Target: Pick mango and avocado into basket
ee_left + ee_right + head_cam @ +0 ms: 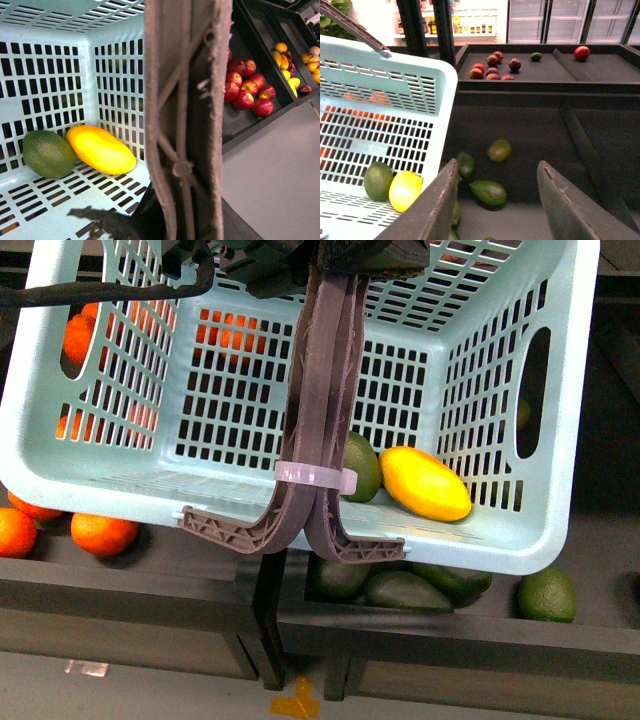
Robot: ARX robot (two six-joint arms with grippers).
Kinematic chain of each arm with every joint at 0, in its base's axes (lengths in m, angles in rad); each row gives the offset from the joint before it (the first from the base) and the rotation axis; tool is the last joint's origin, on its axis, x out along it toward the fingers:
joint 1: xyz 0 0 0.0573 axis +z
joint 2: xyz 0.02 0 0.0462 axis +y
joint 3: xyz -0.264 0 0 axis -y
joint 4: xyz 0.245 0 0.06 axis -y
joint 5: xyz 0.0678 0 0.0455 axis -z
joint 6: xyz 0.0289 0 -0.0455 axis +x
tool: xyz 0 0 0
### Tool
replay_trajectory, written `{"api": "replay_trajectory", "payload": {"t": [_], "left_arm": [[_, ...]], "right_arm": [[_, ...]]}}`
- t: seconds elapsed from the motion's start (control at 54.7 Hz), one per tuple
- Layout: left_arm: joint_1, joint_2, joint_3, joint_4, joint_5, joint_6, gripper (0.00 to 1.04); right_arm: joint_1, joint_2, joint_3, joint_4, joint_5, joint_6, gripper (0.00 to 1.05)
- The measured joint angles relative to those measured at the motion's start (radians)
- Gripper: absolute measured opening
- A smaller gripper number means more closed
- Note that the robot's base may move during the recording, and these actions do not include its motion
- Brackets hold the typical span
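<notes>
The turquoise basket (60, 465) hangs tilted over the fruit bins, held by its brown-grey handles (322, 390), which a white tie binds together. My left gripper (290, 262) is shut on those handles at the top of the front view. Inside, the yellow mango (425, 482) and the dark green avocado (360, 466) lie side by side, touching, against one wall. The left wrist view shows the mango (100, 149) and the avocado (48, 153) on the slotted floor behind the handles (185, 125). My right gripper (497, 210) is open and holds nothing, beside the basket (385, 70), above loose avocados.
Oranges (103, 533) fill the bin under the basket's left side. Loose avocados (545, 593) lie in the dark bin below and to the right, seen also as avocados (489, 192) under my right gripper. Red apples (247, 87) sit in a farther bin.
</notes>
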Motion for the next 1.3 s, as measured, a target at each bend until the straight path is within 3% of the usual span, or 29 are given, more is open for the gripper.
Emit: {"api": "replay_trajectory", "payload": {"t": [0.329,1.299], "left_arm": [[-0.010,0.000,0.000,0.000,0.005,0.001,0.05],[-0.004,0.000,0.000,0.000,0.013,-0.001,0.05]], "right_arm": [[0.000,0.000,0.000,-0.002,0.003,0.000,0.98],[0.000,-0.005,0.000,-0.004,0.001,0.000,0.96]]}}
